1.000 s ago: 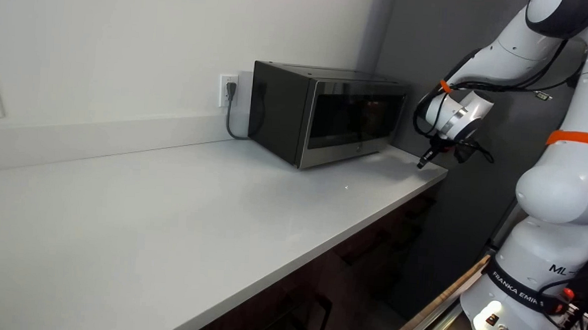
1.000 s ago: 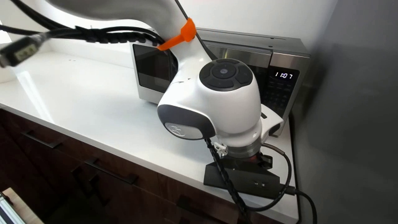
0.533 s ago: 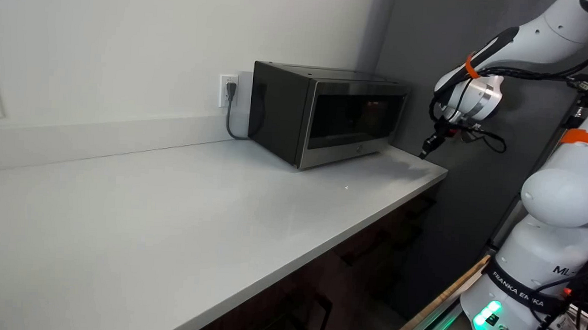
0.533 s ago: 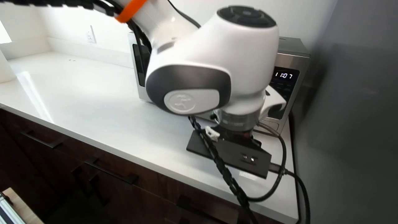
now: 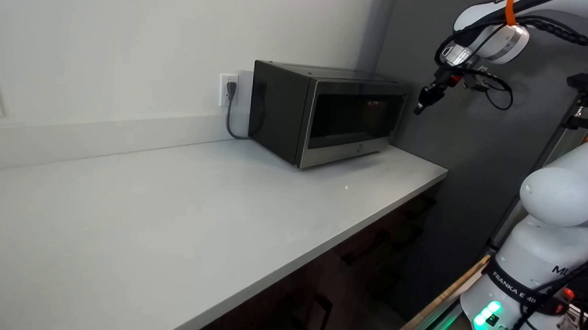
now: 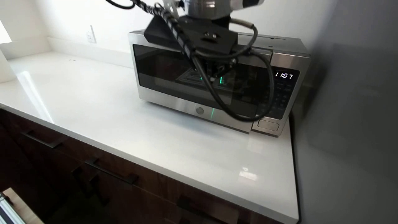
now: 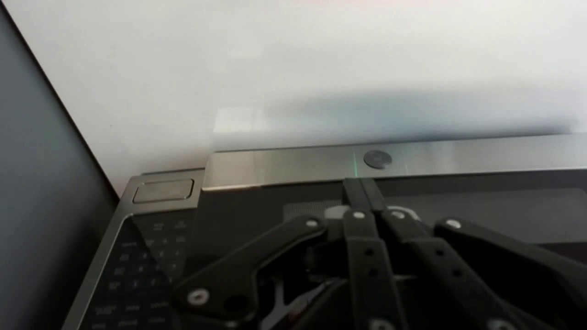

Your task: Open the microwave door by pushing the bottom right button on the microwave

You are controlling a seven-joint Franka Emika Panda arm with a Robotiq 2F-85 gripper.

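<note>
The dark microwave (image 5: 279,111) stands against the wall and shows in both exterior views, with its top here (image 6: 289,45). Its door (image 6: 174,101) has dark glass in a silver frame. The door's edge near the control panel stands a little forward of the panel, so it looks slightly ajar. The bottom right button (image 6: 268,125) is a silver rectangle below the keypad. In the wrist view the microwave is upside down, with the button (image 7: 163,190) at left. My gripper (image 7: 360,180) is shut and empty, its fingertips together in front of the door, apart from it (image 5: 418,109).
The white counter (image 6: 140,137) runs in front of the microwave. A tall grey panel (image 6: 351,140) stands close by the control-panel side. A power cord (image 5: 229,119) runs to the wall outlet. A loose black cable (image 6: 230,112) hangs from my wrist before the door. Drawer handles (image 6: 108,170) lie below.
My arm has risen and drawn up from low over the counter by the button end. It has uncovered the microwave's front and the button in an exterior view. The microwave stands in place.
</note>
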